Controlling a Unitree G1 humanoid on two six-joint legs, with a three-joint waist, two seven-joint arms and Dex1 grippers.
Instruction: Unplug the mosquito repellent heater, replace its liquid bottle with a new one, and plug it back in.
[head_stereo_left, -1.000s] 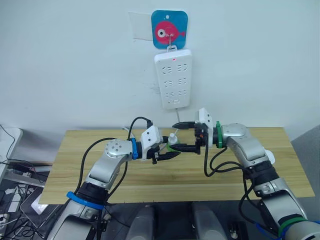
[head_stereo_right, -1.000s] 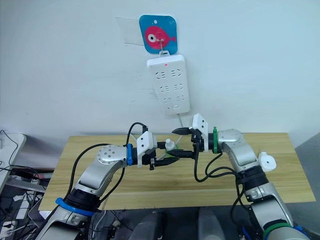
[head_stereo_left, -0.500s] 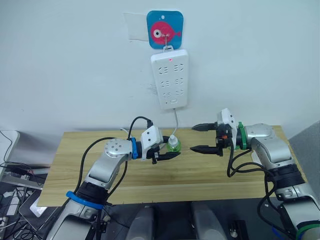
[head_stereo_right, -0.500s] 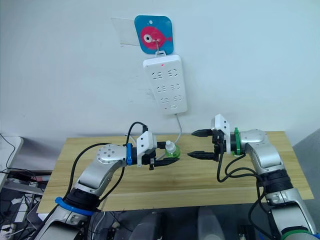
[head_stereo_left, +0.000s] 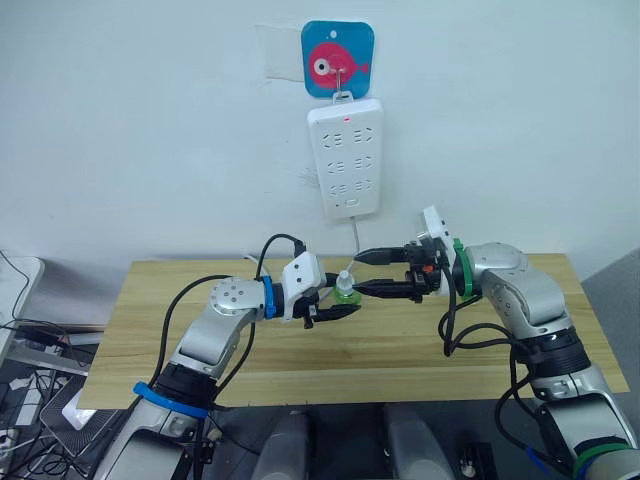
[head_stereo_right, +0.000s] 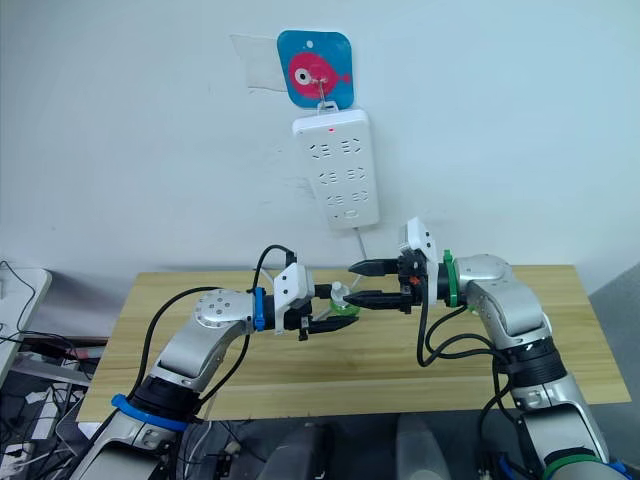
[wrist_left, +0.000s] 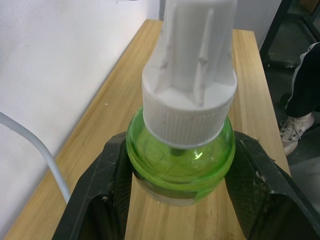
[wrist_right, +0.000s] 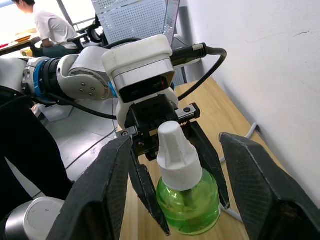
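Observation:
The new one (head_stereo_left: 346, 291), a small green bottle with a white screw cap (wrist_left: 192, 75), stands upright between the black fingers (wrist_left: 102, 200) of my left gripper (head_stereo_left: 340, 303), which is shut on its body above the wooden table (head_stereo_left: 420, 345). My right gripper (head_stereo_left: 359, 274) has come in from the right and is open. Its two fingers (wrist_right: 260, 192) stand one on each side of the cap, apart from it. The mosquito repellent heater and its liquid bottle are out of view.
A white power strip (head_stereo_left: 345, 160) hangs on the wall from a blue fish hook (head_stereo_left: 337, 58), and its cable (head_stereo_left: 353, 235) drops to the table behind the bottle. A person (wrist_right: 35, 22) sits far off in the right wrist view.
My right gripper, drawn back to the right half a second ago, has moved left again and now stands open around the bottle's cap. The left gripper still holds the bottle in the same place.

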